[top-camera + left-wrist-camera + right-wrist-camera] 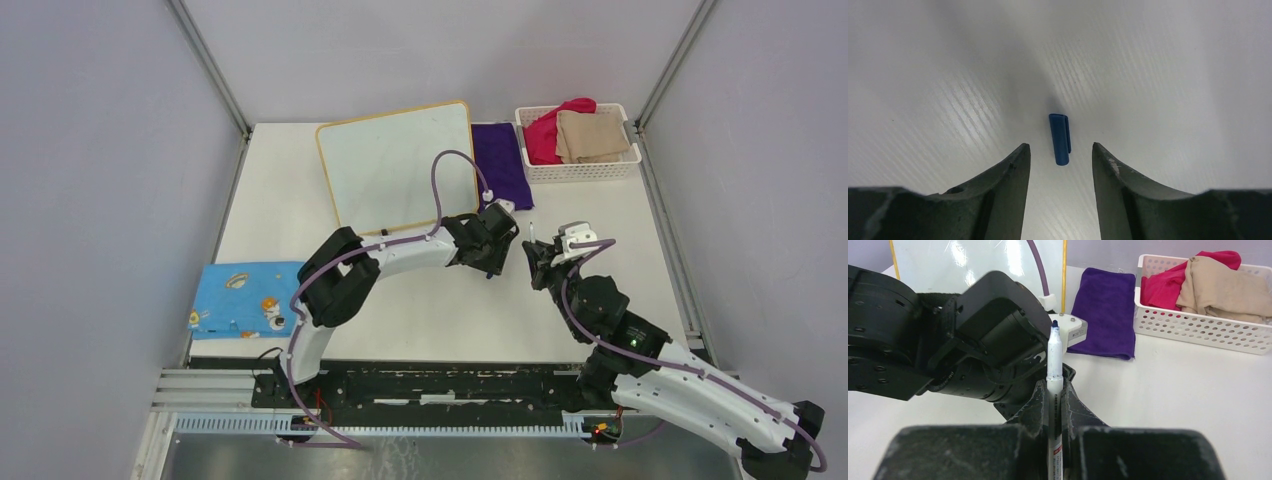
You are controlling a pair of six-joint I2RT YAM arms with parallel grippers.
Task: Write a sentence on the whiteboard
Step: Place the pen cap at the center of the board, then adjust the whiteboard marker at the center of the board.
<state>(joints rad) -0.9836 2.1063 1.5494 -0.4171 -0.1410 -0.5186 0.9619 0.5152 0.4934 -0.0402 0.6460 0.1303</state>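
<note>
The whiteboard (400, 165) lies flat at the back of the table with its tan frame; its white face (978, 262) shows no writing, so the sentence is not in view. My right gripper (1054, 387) is shut on a white marker (1054, 360), which stands upright with its dark blue tip bare. In the top view this gripper (535, 262) sits mid-table, right of my left gripper (490, 262). My left gripper (1061, 152) is open. A small blue marker cap (1060, 139) lies free on the table just beyond its fingertips.
A purple cloth (500, 160) lies right of the whiteboard. Beside it, a white basket (628, 165) holds red and tan cloths. A blue patterned booklet (245, 298) rests at the table's left edge. The left arm's black wrist (973, 355) is just left of the marker.
</note>
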